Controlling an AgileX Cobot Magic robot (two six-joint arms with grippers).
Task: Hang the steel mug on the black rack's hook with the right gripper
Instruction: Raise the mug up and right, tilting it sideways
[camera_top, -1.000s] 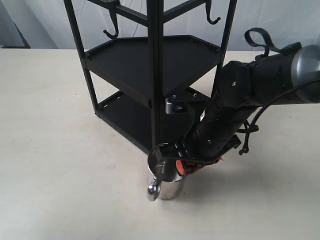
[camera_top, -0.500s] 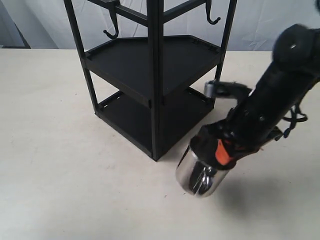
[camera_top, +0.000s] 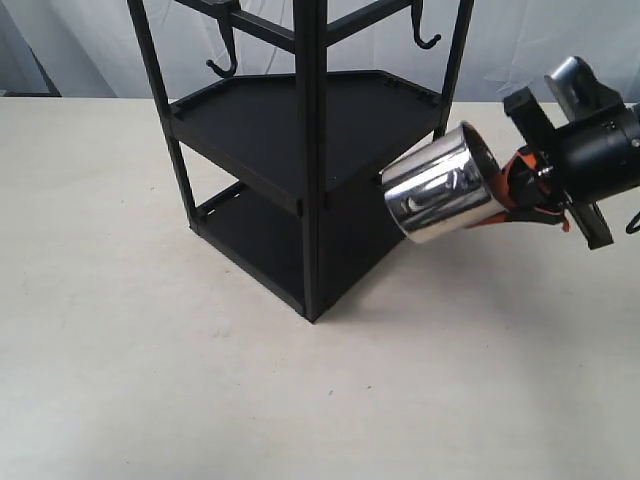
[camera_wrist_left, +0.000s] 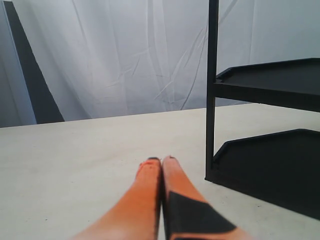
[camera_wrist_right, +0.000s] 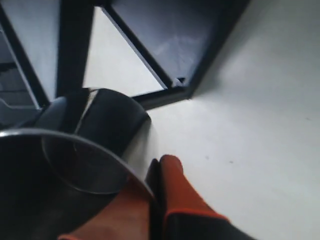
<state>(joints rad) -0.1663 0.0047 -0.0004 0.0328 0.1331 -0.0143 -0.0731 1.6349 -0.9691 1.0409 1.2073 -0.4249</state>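
Observation:
The steel mug (camera_top: 438, 196) hangs in the air, tipped on its side, close to the black rack's (camera_top: 300, 130) right front post at the height of the gap between the shelves. My right gripper (camera_top: 512, 190) is shut on the mug's rim at its open end. In the right wrist view the rim (camera_wrist_right: 75, 150) runs between the orange fingers (camera_wrist_right: 172, 180), with the rack's shelf corner (camera_wrist_right: 170, 40) beyond. One hook (camera_top: 428, 38) hangs from the crossbar high above the mug; another hook (camera_top: 222, 66) is at the upper left. My left gripper (camera_wrist_left: 161, 161) is shut and empty.
The rack's lower shelf (camera_wrist_left: 270, 165) and thin post (camera_wrist_left: 211, 90) stand to one side of my left gripper. A white curtain (camera_wrist_left: 125, 55) backs the pale table (camera_top: 150, 350). The right arm's body (camera_top: 600, 140) sits at the exterior view's right edge.
The right gripper lifted the mug off the table in front of the rack, carrying it up and to the right. The mug tipped from upright onto its side.

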